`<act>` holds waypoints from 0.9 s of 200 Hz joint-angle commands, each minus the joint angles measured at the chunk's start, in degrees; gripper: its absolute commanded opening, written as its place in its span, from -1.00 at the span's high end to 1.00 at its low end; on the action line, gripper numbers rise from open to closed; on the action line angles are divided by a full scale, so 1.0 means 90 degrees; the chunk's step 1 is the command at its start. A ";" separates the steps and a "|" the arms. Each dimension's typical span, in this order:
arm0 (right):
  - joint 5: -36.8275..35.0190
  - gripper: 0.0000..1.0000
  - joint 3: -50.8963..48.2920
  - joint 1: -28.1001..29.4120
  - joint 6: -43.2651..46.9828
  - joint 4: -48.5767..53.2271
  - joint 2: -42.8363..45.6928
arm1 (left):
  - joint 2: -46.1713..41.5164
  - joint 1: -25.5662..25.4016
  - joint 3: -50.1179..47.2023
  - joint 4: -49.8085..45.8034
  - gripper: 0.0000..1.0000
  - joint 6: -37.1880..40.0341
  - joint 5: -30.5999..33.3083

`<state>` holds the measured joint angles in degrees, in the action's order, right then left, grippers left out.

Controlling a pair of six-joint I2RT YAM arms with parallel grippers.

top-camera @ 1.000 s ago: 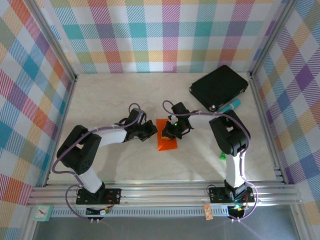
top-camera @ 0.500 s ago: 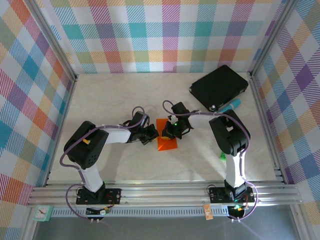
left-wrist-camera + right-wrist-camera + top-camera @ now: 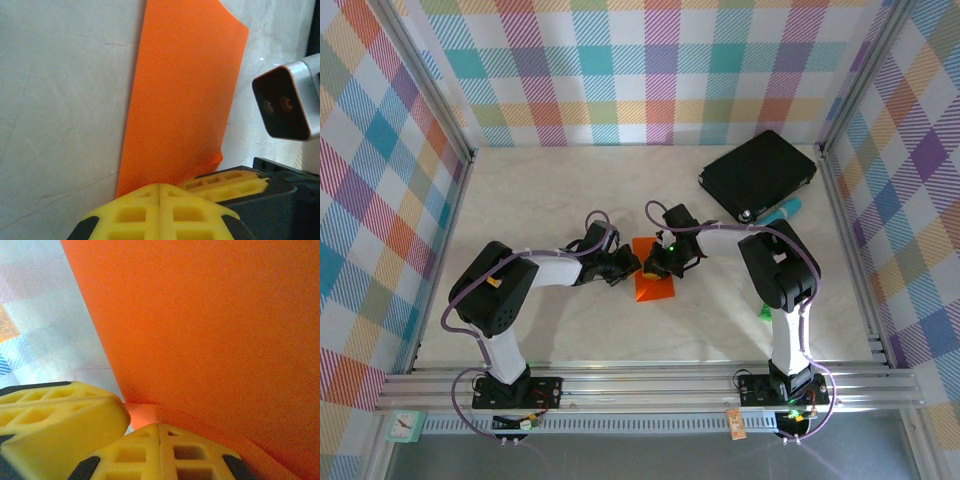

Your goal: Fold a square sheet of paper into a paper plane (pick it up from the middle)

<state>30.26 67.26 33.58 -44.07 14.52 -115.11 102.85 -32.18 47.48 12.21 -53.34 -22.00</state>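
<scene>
Orange sheet of paper (image 3: pixel 656 287) lies flat on the table (image 3: pixel 520 200), folded to a narrow strip (a plain rectangle, longer than wide), and both pincers meet near the middle of its length. My left pincer (image 3: pixel 624 268) has its yellow fingers pressed together with nothing between them. From its wrist camera the strip stretches ahead of the tips and slightly to their right, with its nearest part just in front of them. My right pincer (image 3: pixel 657 264) is likewise clamped tight, pads seamed together. In its own view the paper spreads ahead and to the right, and a small lip of orange curls up right at the fingertips (image 3: pixel 150 445). The tips touch that edge, but I can't tell whether any paper is caught in the seam. The two pincers sit just beside each other, the left one's fingers showing immediately left of the right one's tips. Well beyond the right pincer, toward the far right corner, rests a black rectangular pad (image 3: pixel 757 175) with a teal object (image 3: pixel 785 212) just beside it. A small green block (image 3: pixel 766 312) lies behind the right pincer, close to that arm.
</scene>
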 commanded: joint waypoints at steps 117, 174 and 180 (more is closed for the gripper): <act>-0.0417 0.85 -0.0832 -0.0060 0.0629 -0.0804 0.0783 | 0.0548 -0.0057 -0.0171 -0.0896 1.00 0.0071 0.0374; -0.0207 0.85 -0.0860 -0.0050 0.0705 -0.1096 0.0661 | 0.0615 -0.0071 -0.0149 -0.0946 1.00 0.0069 0.0354; -0.0231 0.85 -0.0862 -0.0050 0.0704 -0.1088 0.0640 | 0.0618 -0.0076 -0.0159 -0.0946 1.00 0.0068 0.0354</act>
<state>27.27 59.96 33.36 -39.42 6.09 -109.60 104.53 -32.23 47.64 12.19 -53.30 -21.67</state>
